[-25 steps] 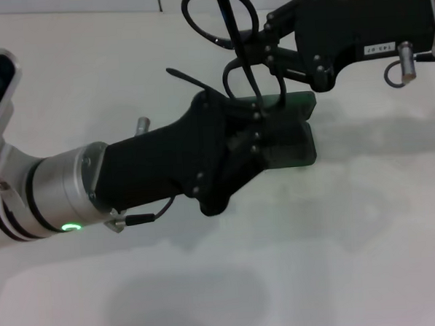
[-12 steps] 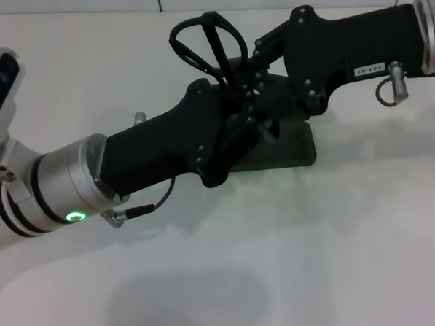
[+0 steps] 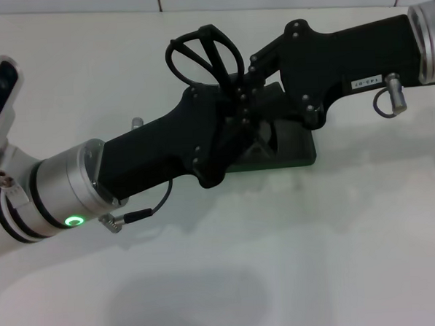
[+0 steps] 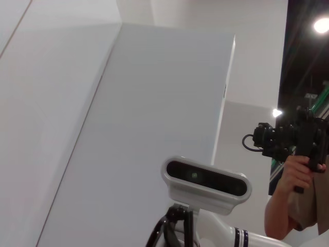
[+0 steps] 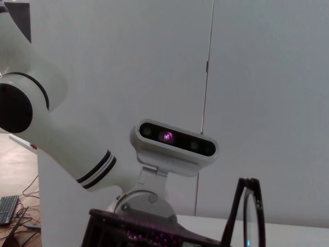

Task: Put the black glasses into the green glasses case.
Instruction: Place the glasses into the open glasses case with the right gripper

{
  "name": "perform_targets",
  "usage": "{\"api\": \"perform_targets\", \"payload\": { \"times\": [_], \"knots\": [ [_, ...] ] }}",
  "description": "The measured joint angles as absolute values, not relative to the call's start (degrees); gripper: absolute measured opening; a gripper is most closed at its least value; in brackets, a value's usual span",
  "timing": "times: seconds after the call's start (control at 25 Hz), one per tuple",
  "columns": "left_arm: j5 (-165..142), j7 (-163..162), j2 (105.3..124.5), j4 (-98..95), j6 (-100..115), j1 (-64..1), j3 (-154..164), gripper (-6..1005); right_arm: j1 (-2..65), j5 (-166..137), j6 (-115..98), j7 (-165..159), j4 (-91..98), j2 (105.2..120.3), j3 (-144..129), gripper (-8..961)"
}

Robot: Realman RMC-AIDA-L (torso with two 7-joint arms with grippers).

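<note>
1. right gripper (image 3: pixel 248 79) grips the black glasses (image 3: pixel 203 56) by the folded end, lenses upright above the green glasses case (image 3: pixel 298 145).
2. left gripper (image 3: pixel 253 124) sits over the case; its fingers are nearly closed.
3. we judge the crowded grippers risk snagging a temple or knocking the case aside.

Black glasses (image 3: pixel 205 58), dark green glasses case (image 3: pixel 297 148), white table (image 3: pixel 317 253)
</note>
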State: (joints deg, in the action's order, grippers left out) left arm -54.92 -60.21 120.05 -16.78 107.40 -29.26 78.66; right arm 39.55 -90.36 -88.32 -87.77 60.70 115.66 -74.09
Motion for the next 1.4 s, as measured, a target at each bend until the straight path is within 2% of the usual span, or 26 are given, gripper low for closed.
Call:
{"api": "perform_targets", "payload": {
  "times": [0.4,0.56,0.76,1.0,1.28,1.4],
  "knots": [
    [-54.9,-60.2,120.06,-16.7,107.4,-28.8,78.9,37,39.1,-90.3,-87.6,-87.8,60.7,115.59,-73.9,83],
    [-55.1,-60.2,119.96,-16.7,107.7,-28.0,78.9,37,39.8,-91.7,-86.0,-88.6,59.3,115.13,-73.7,83],
    [-55.2,-60.0,119.29,-17.4,109.2,-26.4,78.9,37,42.6,-103.0,-85.3,-94.5,59.5,115.58,-75.3,82],
    [-54.8,-59.3,117.39,-17.7,112.7,-24.1,78.4,37,47.6,-119.4,-81.6,-105.9,63.4,115.8,-84.4,81],
    [-55.3,-59.2,116.93,-17.9,113.6,-22.3,77.2,38,53.6,-134.1,-75.9,-115.2,65.9,116.18,-95.9,87],
    [-59.3,-58.4,116.17,-18.9,115.8,-22.5,77.8,38,55.2,-136.9,-74.2,-116.9,65.5,116.2,-99.7,90]
  ]
}}
